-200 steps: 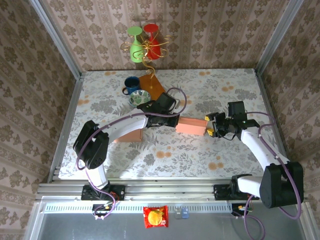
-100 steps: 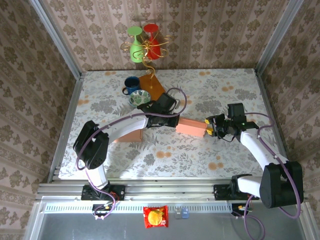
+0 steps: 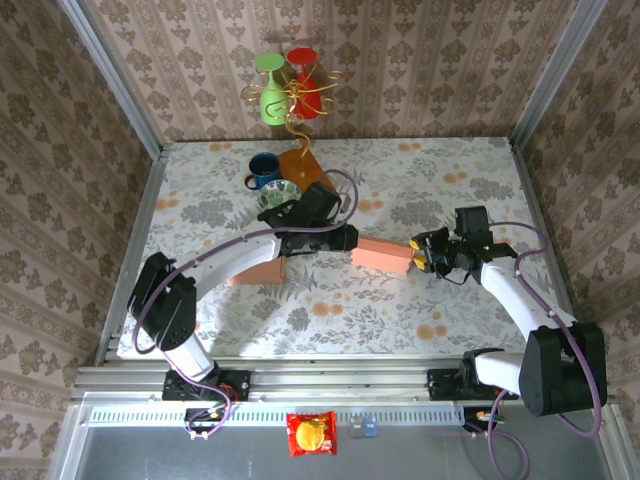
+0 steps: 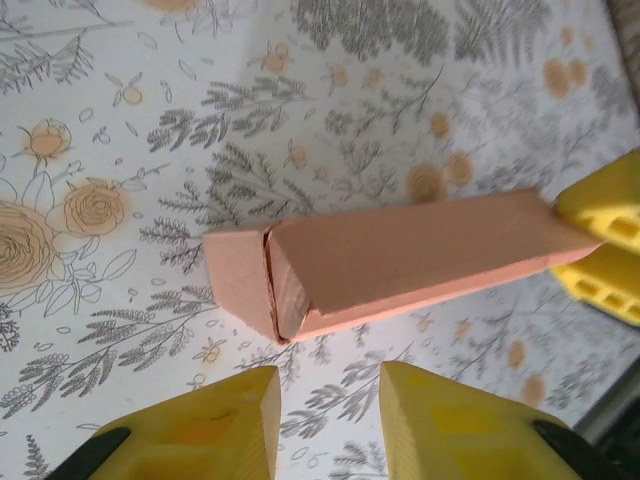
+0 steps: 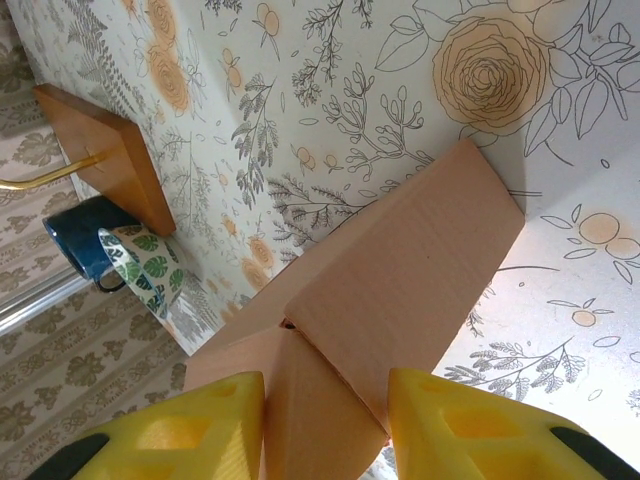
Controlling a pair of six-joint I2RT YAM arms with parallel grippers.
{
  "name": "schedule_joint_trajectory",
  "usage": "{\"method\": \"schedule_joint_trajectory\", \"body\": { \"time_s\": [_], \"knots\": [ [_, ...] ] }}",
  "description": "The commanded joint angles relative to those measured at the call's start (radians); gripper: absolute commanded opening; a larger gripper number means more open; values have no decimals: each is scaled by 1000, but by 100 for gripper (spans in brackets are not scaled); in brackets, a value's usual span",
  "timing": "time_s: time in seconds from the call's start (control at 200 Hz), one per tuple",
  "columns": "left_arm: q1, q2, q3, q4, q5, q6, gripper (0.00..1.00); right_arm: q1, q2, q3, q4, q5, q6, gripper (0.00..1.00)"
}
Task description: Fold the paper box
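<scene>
The tabletop (image 3: pixel 450 180) has papered walls on the left, far and right sides and a metal rail along its near edge. The far right quarter and the near strip in front of the arms are bare. The far left holds a wooden base (image 3: pixel 305 172) with a wire stand carrying a green glass (image 3: pixel 270 95) and a red glass (image 3: pixel 305 80). A blue mug (image 3: pixel 264 168) and a leaf-patterned cup (image 3: pixel 278 196) stand just beside the base.

The left arm arcs in from the near left and covers part of an orange-brown piece (image 3: pixel 262 272) lying on the cloth. What that piece is cannot be told. A snack packet (image 3: pixel 311 433) lies below the rail, off the tabletop.

The paper box (image 3: pixel 382 253) lies on its side near the middle of the tabletop, long and narrow, with one hand at each end. In the right wrist view its near end runs out of the bottom of the picture. In the left wrist view its left end shows a flap with a dark seam, and whether that flap is fully tucked is hard to make out.

The left hand (image 4: pixel 330 388) is spread, with bare cloth between its fingers. The box's left end lies just ahead of it, apart from the fingers. The right hand (image 5: pixel 327 400) pinches the box's right end, one yellow finger against each side.
</scene>
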Motion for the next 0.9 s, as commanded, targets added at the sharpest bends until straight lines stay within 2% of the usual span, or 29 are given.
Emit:
{"method": "schedule_joint_trajectory", "body": {
  "time_s": [0.0,0.155,0.425,0.735,0.895],
  "knots": [
    [38,-12,9,35,73,-87,34,-5,20,-6,-63,31,-35,38],
    [59,63,62,19,136,-109,34,-5,23,-4,-60,34,-38,38],
    [60,159,111,11,176,-87,34,-5,24,0,-64,35,-41,38],
    [58,161,61,13,158,-61,32,-5,15,24,-104,44,-69,38],
    [57,159,31,22,155,-54,31,-5,-55,40,-142,74,-78,44]
  ]
}}
